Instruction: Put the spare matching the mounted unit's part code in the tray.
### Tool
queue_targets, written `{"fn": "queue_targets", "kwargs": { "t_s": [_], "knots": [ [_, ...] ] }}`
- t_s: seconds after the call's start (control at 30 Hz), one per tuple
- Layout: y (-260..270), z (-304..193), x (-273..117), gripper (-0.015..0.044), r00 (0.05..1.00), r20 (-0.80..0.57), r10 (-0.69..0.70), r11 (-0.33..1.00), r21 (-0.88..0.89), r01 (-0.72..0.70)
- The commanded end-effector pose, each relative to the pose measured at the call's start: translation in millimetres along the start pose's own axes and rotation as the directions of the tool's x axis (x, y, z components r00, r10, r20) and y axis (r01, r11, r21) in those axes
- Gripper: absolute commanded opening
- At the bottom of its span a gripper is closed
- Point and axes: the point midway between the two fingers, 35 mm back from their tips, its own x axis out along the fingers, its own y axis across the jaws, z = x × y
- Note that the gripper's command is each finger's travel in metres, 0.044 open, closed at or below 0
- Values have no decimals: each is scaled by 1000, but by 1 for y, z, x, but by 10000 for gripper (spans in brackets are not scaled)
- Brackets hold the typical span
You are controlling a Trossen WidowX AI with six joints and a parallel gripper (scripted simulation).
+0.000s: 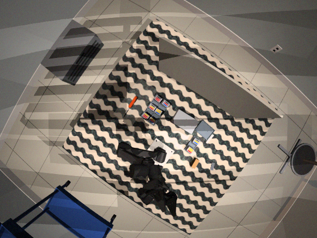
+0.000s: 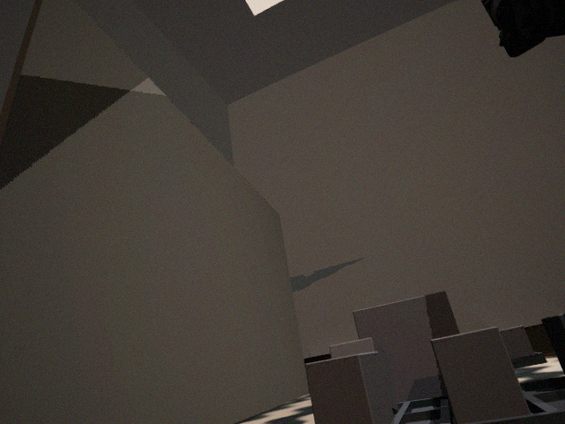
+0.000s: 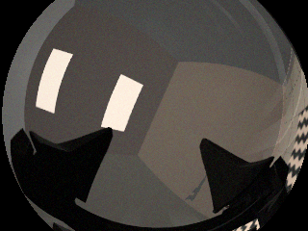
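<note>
My gripper (image 1: 170, 212) (image 3: 158, 139) is open and empty, near the rug's front edge, far from the units. The wrist view shows walls and ceiling lights between its fingers. Several units with coloured striped labels, one of them a red-labelled unit (image 1: 158, 98), stand in a dark rack (image 1: 159, 116). Two more labelled units, one upper (image 1: 196, 141) and one lower (image 1: 189, 149), stand right of the arm's base. A pale grey box (image 1: 184, 121) and a blue-grey square (image 1: 205, 129) adjoin. I cannot tell which thing is the tray or the mounted unit; no code is legible.
A tall grey panel (image 1: 209, 84) stands behind the units. An orange-handled screwdriver (image 1: 132, 101) lies left of the rack. An orange block (image 1: 194, 162) and a small grey block (image 1: 212, 165) lie at the right. The arm's white base plate (image 1: 169, 150) is mid-rug. Plain box faces (image 2: 337, 388) show low in the exterior view.
</note>
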Motion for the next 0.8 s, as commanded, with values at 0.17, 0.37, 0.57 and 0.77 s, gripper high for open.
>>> {"fn": "queue_targets", "kwargs": {
  "t_s": [0.17, 0.37, 0.57, 0.77],
  "knots": [
    [-59, -137, 24, 440, 839, -481, -254, 956, -257, 141],
    [-85, -231, -8, 440, 562, -740, -369, 907, -419, 44],
    [-95, -310, -71, 440, 199, -880, -432, 869, -465, -168],
    [-93, -361, -154, 440, -180, -866, -466, 838, -367, -404]
  ]
}}
